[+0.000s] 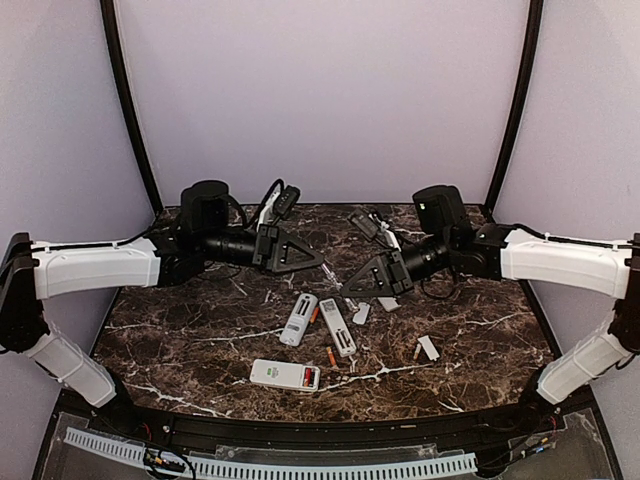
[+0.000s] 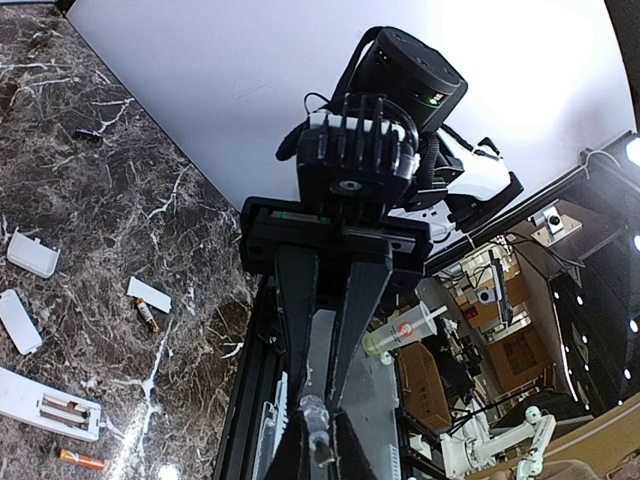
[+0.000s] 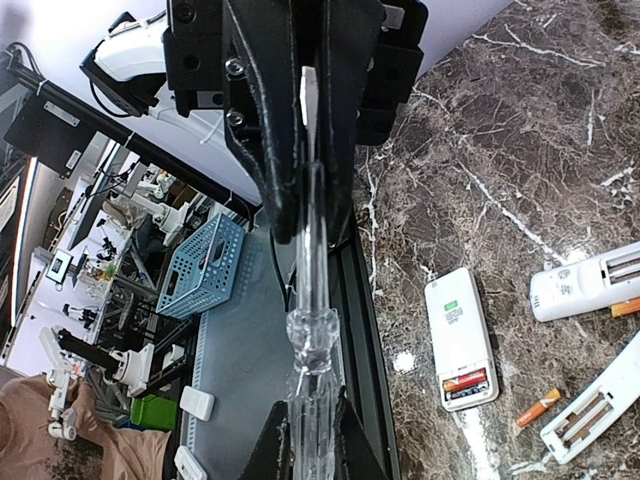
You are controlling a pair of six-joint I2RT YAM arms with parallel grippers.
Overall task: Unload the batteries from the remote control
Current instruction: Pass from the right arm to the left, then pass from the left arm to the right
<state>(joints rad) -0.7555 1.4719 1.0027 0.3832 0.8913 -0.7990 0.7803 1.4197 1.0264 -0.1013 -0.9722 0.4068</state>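
Note:
Three white remotes lie open on the marble: one near the front point(image 1: 285, 374) with red batteries point(image 3: 465, 383) in its bay, and two point(image 1: 298, 319) point(image 1: 337, 326) side by side mid-table. Loose orange batteries point(image 1: 331, 355) point(image 3: 538, 407) point(image 2: 80, 460) lie beside them. Above the remotes my left gripper point(image 1: 318, 264) and right gripper point(image 1: 348, 286) meet tip to tip. A slim clear tool point(image 3: 315, 335) runs between them. The right gripper point(image 3: 310, 450) is shut on one end. The left gripper point(image 2: 322, 455) is shut on the other end point(image 2: 318, 425).
White cover plates point(image 1: 428, 347) point(image 1: 361, 313) point(image 2: 32, 253) point(image 2: 150, 294) are scattered on the table, one with a battery point(image 2: 150, 318) beside it. The black front rail point(image 1: 330, 432) borders the table's near edge. A blue basket point(image 3: 200, 265) stands beyond that edge.

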